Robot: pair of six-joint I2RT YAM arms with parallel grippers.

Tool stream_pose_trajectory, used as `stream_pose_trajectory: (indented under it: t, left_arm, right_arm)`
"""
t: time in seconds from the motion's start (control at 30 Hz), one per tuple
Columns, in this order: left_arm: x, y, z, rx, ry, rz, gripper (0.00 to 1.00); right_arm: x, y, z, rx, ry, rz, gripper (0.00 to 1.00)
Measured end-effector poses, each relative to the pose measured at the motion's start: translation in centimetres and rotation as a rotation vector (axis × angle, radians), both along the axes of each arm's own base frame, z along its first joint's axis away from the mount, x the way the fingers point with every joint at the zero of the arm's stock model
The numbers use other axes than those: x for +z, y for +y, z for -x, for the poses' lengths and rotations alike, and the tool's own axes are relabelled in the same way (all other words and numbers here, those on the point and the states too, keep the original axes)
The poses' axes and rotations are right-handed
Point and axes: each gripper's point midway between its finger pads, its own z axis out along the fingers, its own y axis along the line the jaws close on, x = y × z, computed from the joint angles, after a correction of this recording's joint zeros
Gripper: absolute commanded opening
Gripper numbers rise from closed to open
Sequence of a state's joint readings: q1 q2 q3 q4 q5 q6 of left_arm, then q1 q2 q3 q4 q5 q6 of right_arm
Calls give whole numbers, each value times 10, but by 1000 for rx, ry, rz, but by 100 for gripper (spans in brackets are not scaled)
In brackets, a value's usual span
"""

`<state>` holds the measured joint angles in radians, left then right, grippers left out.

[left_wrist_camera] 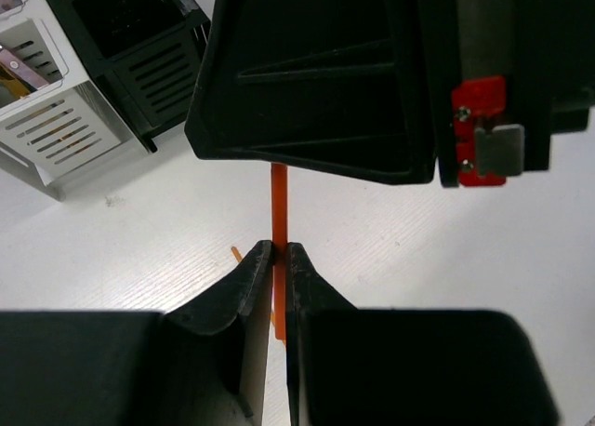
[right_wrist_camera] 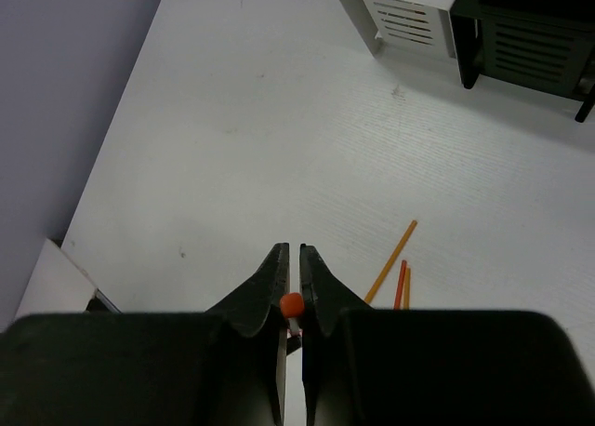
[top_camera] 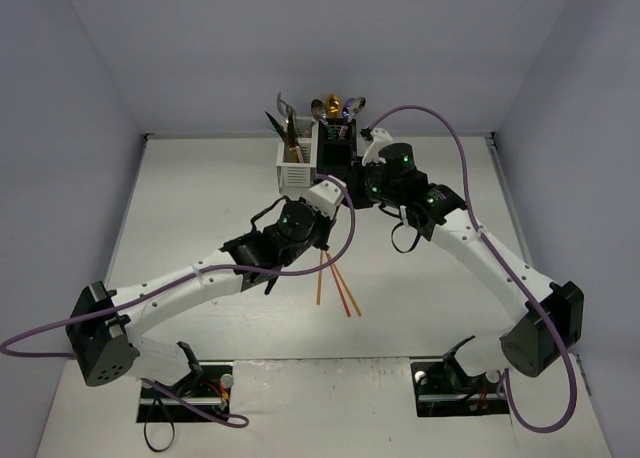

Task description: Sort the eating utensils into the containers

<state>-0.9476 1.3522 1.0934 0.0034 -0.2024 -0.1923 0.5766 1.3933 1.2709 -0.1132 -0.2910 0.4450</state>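
My left gripper is shut on a thin orange-red chopstick, which runs up into my right gripper's body just above it. My right gripper is shut on that chopstick's round end. In the top view the two grippers meet nose to nose, left and right, just in front of the joined white caddy and black caddy. Several utensils stand in the caddies. More chopsticks lie on the table to the right of the left arm, and they also show in the right wrist view.
The caddies stand at the table's far edge against the back wall. They show in the left wrist view, white and black, and in the right wrist view, white and black. Side walls close in the white table.
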Motion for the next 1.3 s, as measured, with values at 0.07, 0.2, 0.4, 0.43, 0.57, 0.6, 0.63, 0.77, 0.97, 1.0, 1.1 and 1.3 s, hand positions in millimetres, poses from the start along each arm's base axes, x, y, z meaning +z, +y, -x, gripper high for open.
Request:
stream_pose_trajectory:
  t: [0.07, 0.2, 0.4, 0.43, 0.57, 0.6, 0.63, 0.77, 0.97, 1.0, 1.1, 1.3]
  left_arm:
    - [-3, 0, -3, 9, 7, 0, 8]
    - [-9, 6, -9, 41, 35, 5, 41]
    - [-17, 27, -24, 130, 88, 19, 73]
    - [-19, 31, -26, 146, 100, 19, 76]
    - [-32, 51, -29, 210, 161, 20, 86]
    - [-35, 56, -28, 223, 174, 21, 86]
    - [-39, 62, -27, 241, 192, 18, 87]
    - [-55, 85, -22, 302, 258, 1, 89]
    - [-80, 107, -3, 340, 341, -27, 89]
    - [-82, 108, 0, 340, 351, -28, 89]
    - [-87, 110, 7, 339, 380, -31, 89]
    - [-96, 111, 16, 337, 433, -38, 89]
  right_arm:
    - [-2, -1, -3, -10, -3, 8, 0]
    - [-10, 1, -10, -17, -3, 27, 0]
    - [-13, 1, -41, -56, -43, 85, 0]
    - [-11, 1, -48, -66, -56, 95, 0]
    - [3, -5, -86, -121, -137, 127, 0]
    - [8, -7, -96, -136, -160, 129, 0]
    - [12, -8, -108, -153, -185, 130, 0]
    - [21, -19, -147, -216, -253, 137, 0]
    - [27, -22, -200, -281, -346, 150, 0]
    - [26, -21, -207, -286, -360, 149, 0]
    - [22, -19, -226, -302, -387, 147, 0]
    - [-7, -13, -249, -309, -380, 153, 0]
